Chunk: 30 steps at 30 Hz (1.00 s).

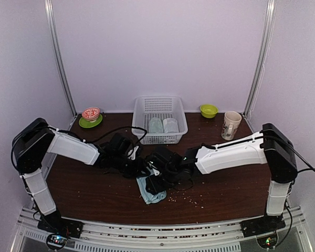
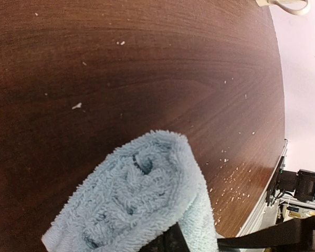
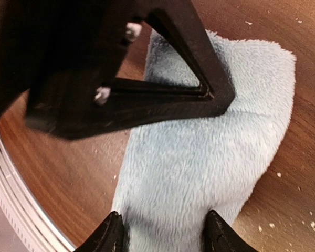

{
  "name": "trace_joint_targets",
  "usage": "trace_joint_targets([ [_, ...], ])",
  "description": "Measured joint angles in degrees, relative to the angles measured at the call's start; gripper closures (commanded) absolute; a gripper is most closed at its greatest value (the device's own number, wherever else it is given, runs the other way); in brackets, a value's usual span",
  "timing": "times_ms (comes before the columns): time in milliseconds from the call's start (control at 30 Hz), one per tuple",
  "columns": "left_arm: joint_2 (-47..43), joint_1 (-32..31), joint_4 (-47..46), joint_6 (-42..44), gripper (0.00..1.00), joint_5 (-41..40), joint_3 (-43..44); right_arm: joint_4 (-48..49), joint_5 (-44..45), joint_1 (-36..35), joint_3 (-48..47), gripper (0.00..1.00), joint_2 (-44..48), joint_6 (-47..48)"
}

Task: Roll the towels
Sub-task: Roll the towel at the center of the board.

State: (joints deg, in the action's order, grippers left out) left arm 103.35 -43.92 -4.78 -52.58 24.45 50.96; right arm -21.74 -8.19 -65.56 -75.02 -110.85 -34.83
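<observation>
A light blue towel (image 1: 150, 192) lies on the dark wooden table, partly rolled at its far end. In the left wrist view the roll (image 2: 142, 199) wraps over my left gripper (image 2: 168, 240), which is shut with the cloth around its fingers. My right gripper (image 3: 165, 233) is open, its two fingertips standing either side of the flat part of the blue towel (image 3: 199, 157). Both grippers meet over the towel at mid-table, left gripper (image 1: 146, 170) and right gripper (image 1: 157, 181). A pale green rolled towel (image 1: 156, 125) and a greyish-white one (image 1: 170, 125) rest in the basket.
The white lattice basket (image 1: 142, 113) stands at the back centre. A pink bowl (image 1: 91, 112) on a green plate (image 1: 87, 124) sits back left, with a green bowl (image 1: 208, 110) and a mug (image 1: 231, 125) back right. Crumbs (image 1: 190, 198) dot the table near the front edge.
</observation>
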Motion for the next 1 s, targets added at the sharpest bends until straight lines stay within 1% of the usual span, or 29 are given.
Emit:
trace_joint_targets([
  [167,0.0,0.1,-3.2,-0.7,1.0,0.1,-1.6,0.0,0.0,0.3,4.0,0.51,6.6,0.5],
  [300,-0.3,0.1,-5.8,-1.1,1.0,0.0,-3.4,1.1,-0.4,1.1,6.7,0.67,10.4,-0.1],
  [400,-1.2,0.3,-6.9,-1.2,1.0,-0.2,-5.0,2.2,-1.5,1.4,7.1,0.81,10.3,-0.2],
  [467,-1.9,0.5,-7.4,-1.4,1.0,-0.3,-6.1,2.8,-2.6,1.6,7.1,0.87,9.8,-0.6],
  [600,-3.6,0.8,-7.7,-1.4,1.0,-1.1,-8.1,3.1,-4.9,1.3,6.0,0.89,6.3,-0.9],
  [767,-5.0,0.8,-7.7,-1.4,1.0,-1.6,-9.9,0.9,-6.0,-0.3,2.3,0.86,0.3,0.0],
  [900,-6.4,0.9,-7.1,-1.4,1.0,-1.9,-11.0,-0.5,-6.1,-1.3,-0.4,0.84,-1.6,0.2],
  [1000,-9.2,1.1,-3.8,-0.8,0.93,-2.4,-11.6,-0.9,-6.1,-1.6,-1.2,0.84,-2.2,0.2],
])
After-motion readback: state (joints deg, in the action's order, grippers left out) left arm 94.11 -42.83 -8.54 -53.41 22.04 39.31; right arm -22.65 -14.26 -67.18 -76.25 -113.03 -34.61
